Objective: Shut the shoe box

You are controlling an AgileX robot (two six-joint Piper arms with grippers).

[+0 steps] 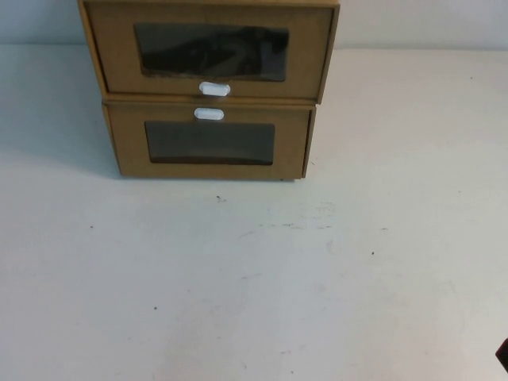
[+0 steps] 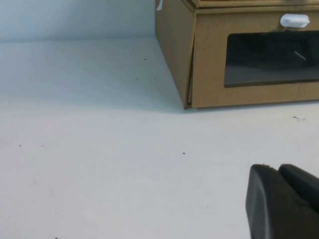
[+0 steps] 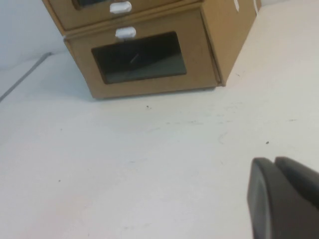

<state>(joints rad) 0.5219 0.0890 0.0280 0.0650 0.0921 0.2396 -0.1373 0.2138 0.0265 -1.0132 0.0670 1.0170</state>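
The shoe box (image 1: 111, 48) is the upper of two stacked brown cardboard boxes at the far middle of the table. It has a wide clear window and a white pull tab (image 1: 214, 89) below the window. Its front panel seems to jut slightly forward over the box beneath. The right wrist view catches its lower edge and tab (image 3: 120, 7). My left gripper (image 2: 276, 168) is shut and empty, low over bare table well short of the boxes. My right gripper (image 3: 273, 160) is also shut and empty, equally far back; only a dark bit of that arm (image 1: 503, 355) shows in the high view.
The lower cardboard box (image 1: 127, 147) carries its white tab (image 1: 209, 113) above its window and sits flat on the white table (image 1: 254, 278). A pale wall rises behind the stack. Small dark specks dot the tabletop.
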